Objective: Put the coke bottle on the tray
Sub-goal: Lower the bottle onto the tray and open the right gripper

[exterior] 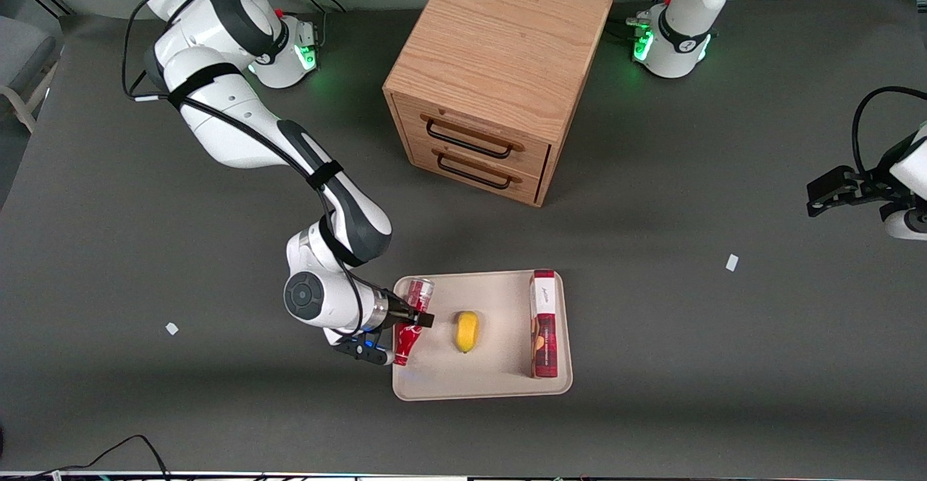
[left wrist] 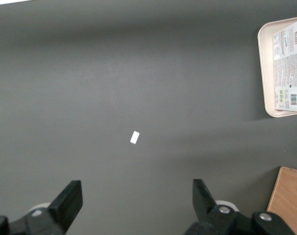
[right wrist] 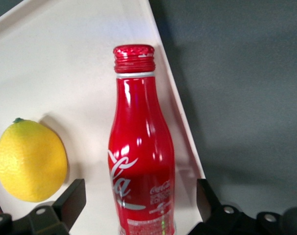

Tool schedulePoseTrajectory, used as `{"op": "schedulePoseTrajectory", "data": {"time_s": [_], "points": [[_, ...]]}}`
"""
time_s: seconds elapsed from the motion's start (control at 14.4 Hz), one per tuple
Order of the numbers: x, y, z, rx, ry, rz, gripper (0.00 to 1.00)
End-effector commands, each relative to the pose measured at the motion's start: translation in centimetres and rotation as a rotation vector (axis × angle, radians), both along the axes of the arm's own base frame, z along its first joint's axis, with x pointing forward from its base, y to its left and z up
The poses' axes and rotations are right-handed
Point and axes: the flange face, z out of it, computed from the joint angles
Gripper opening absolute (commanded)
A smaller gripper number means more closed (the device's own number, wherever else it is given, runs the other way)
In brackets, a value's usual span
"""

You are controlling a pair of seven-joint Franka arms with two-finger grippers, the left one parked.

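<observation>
The red coke bottle (exterior: 410,319) lies on the beige tray (exterior: 500,383), along the rim at the working arm's end, with its silvery base farther from the front camera and its red cap nearer. My right gripper (exterior: 413,317) is low over the bottle's lower body. In the right wrist view the gripper (right wrist: 138,205) is open, with one black finger (right wrist: 70,201) on each side of the bottle (right wrist: 140,147) and a gap to each. The tray (right wrist: 65,63) shows under it.
A yellow lemon (exterior: 467,330) (right wrist: 31,161) lies on the tray beside the bottle. A red-and-white box (exterior: 544,321) (left wrist: 288,63) lies along the tray's rim at the parked arm's end. A wooden two-drawer cabinet (exterior: 492,75) stands farther from the front camera. White scraps (exterior: 732,262) (exterior: 172,328) lie on the table.
</observation>
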Motion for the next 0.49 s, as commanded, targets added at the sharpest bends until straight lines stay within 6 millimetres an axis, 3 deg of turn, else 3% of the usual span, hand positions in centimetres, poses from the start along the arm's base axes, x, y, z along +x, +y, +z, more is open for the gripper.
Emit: {"op": "schedulePoseTrajectory", "data": {"time_s": [0.0, 0.07, 0.21, 0.42], "points": [[0.8, -0.3, 3.2, -0.026, -0.046, -0.012, 1.00], [0.6, -0.5, 5.5, -0.042, -0.044, 0.000, 1.00], [-0.2, -1.2, 12.7, -0.079, -0.042, 0.028, 1.00], [-2.5, -5.3, 24.9, -0.166, -0.005, 0.048, 1.00]]}}
